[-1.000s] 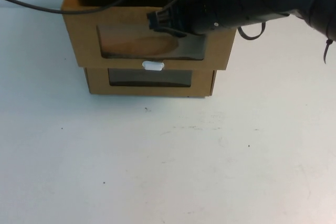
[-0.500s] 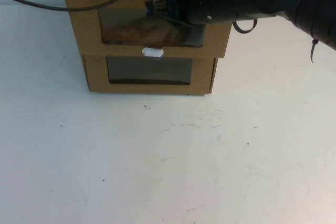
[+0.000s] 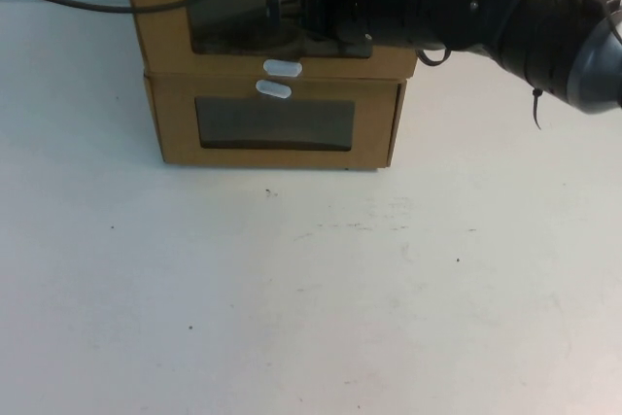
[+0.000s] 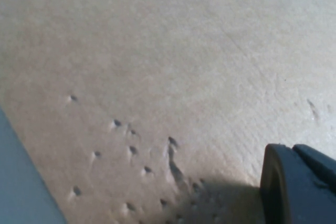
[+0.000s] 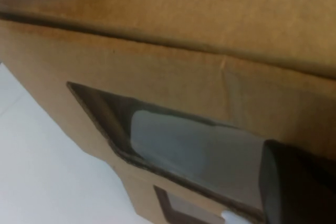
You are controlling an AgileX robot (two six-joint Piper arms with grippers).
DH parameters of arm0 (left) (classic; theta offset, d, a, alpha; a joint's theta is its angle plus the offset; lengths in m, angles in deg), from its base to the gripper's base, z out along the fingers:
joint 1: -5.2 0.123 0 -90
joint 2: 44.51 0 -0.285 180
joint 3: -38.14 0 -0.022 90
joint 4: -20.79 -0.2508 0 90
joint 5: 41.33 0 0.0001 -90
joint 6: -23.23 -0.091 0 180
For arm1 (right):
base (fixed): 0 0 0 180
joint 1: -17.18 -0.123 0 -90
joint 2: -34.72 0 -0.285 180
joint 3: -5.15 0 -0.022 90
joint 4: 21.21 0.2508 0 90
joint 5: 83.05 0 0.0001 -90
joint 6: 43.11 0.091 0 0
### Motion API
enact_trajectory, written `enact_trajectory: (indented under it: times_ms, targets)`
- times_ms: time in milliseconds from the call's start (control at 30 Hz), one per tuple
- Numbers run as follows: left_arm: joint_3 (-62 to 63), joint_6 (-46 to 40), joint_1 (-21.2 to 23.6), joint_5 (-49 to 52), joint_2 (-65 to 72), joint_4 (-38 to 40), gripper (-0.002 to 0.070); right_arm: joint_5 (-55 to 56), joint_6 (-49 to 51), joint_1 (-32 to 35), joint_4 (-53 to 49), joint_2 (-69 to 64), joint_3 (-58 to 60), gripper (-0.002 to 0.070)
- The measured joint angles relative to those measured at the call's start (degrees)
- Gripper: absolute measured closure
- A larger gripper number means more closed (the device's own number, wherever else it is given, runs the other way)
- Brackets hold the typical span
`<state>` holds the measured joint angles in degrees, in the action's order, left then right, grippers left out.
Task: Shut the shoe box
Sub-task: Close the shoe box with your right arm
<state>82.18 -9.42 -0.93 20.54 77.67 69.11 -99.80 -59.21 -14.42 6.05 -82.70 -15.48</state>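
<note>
Light: was dim and even, the white bench greyish.
Shadows: soft, beneath the right claw.
Focus: wrist views were blurred.

A second cardboard box, windowed, its white tab above the window, sits upper centre on my pale bench; a black cable crosses upper left.

I read this as a lab test bench, not a home or shop. I see a plain white table with small dark specks and scuffs, bare apart from two stacked cardboard boxes at the far edge. A loose black cable trails across the far left, and my black arm carries exposed wiring and a cable tie.
</note>
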Motion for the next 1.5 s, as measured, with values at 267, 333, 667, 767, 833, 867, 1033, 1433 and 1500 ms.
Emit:
enact_trajectory:
  times_ms: [267,333,667,767,833,867,1033,1433,1500]
  targets:
    - [0.0,0.0,0.0,0.11,0.0,0.12,0.068,-1.26,0.0,0.15,1.73,-0.04,0.0,0.0687]
    - [0.0,0.0,0.0,0.18,0.0,0.12,0.068,-4.22,0.0,0.18,2.78,0.08,-0.43,0.0687]
    - [0.0,0.0,0.0,0.23,0.0,0.23,0.068,-7.82,-8.23,0.28,12.67,3.67,-1.75,0.0687]
    - [0.0,0.0,0.0,0.23,0.0,0.23,0.068,-6.64,-9.42,0.68,13.74,3.18,-3.06,0.0687]
    - [0.0,0.0,0.0,0.23,0.0,0.23,0.068,-6.37,-9.79,1.08,13.98,1.99,-4.27,0.0687]
    - [0.0,0.0,0.0,0.23,0.0,0.23,0.068,-6.23,-9.79,1.35,14.28,1.33,-4.9,0.0687]
    - [0.0,0.0,0.0,0.23,0.0,0.23,0.068,-8.57,-10.01,1.82,16.78,-0.83,-7.16,0.0688]
    - [0.0,0.0,0.0,0.32,0.0,0.25,0.068,-11.4,-10.1,2.26,16.36,-1.99,-7.91,0.0688]
    - [0.0,0.0,0.0,0.21,0.0,0.36,0.068,-10.69,-10.1,2.26,16.26,-2.12,-7.91,0.0688]
